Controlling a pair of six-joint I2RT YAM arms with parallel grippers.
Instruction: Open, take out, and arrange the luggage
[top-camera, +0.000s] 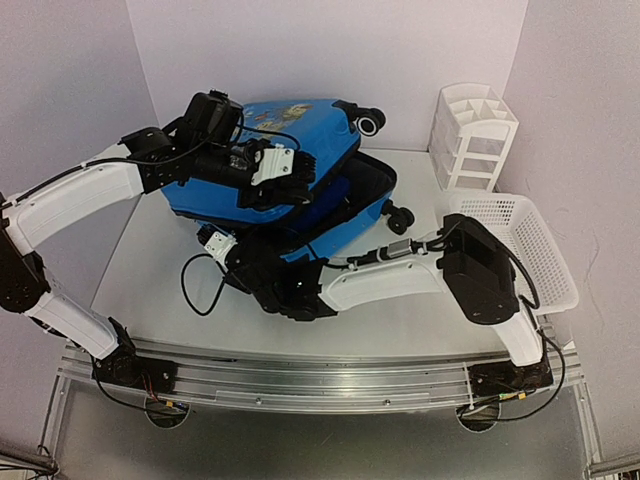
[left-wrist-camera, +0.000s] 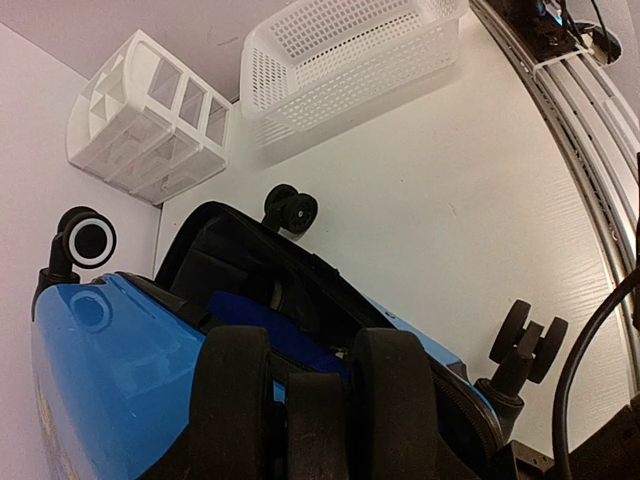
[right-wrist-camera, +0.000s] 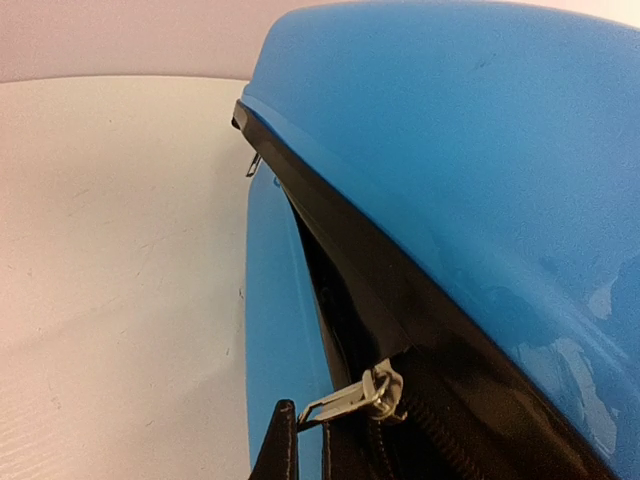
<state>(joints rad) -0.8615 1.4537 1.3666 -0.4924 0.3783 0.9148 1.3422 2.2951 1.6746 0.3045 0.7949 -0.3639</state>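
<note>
The luggage (top-camera: 300, 130) lies upper centre, lid ajar over something dark blue (left-wrist-camera: 262, 318); a basket (left-wrist-camera: 330, 70) and organizer (top-camera: 475, 130) stand at right. The left gripper (left-wrist-camera: 312, 400), jaws half-closed, clamps the lid edge; the right gripper (right-wrist-camera: 305, 440) pinches the zipper pull (right-wrist-camera: 350, 397).

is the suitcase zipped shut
No, the blue suitcase is propped open, with its black lining showing in the gap under the raised lid.
</note>
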